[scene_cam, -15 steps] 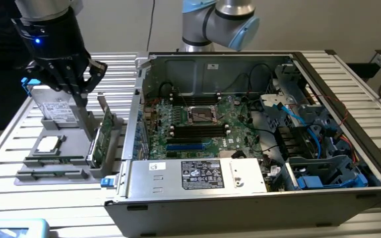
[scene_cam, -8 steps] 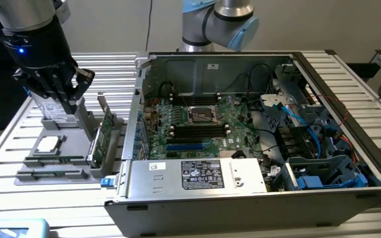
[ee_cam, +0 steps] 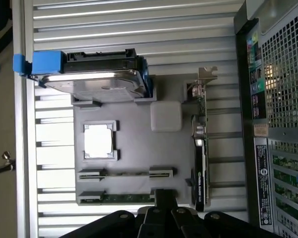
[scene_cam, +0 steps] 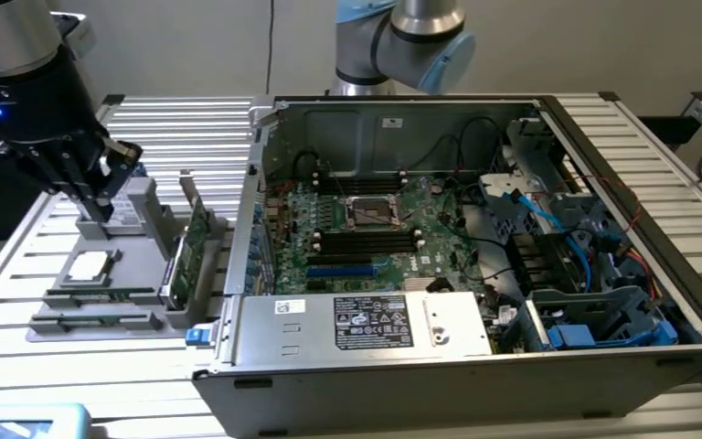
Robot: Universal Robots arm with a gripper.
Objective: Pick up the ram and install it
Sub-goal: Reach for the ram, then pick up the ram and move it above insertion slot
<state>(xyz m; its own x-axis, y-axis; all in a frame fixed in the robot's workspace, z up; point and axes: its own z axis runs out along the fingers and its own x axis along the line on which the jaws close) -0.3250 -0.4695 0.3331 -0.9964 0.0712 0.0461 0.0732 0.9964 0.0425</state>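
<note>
- The ram (scene_cam: 89, 320) (ee_cam: 126, 198) lies in the grey tray (scene_cam: 132, 274) (ee_cam: 134, 148), in the lower left of the exterior view. Its long axis runs left to right across that frame.
- In the wrist view you can see the long axis runs crosswise to the expansion card (ee_cam: 199, 163) standing at the tray's edge.
- A second thin stick (scene_cam: 95, 294) (ee_cam: 124, 173) lies parallel just beside the ram, with the processor chip (scene_cam: 89, 265) (ee_cam: 99, 140) beyond it.
- The gripper (scene_cam: 92, 206) (ee_cam: 164, 213) hangs over the tray in the upper left of the exterior view, apart from the ram. You can tell it is closed.
- The wrist view gives you a hard drive (ee_cam: 94, 82) with a blue bracket at the tray's far end.
- The exterior view gives you the open computer case (scene_cam: 473, 366) and its motherboard (scene_cam: 364, 229), centre and right.
</note>
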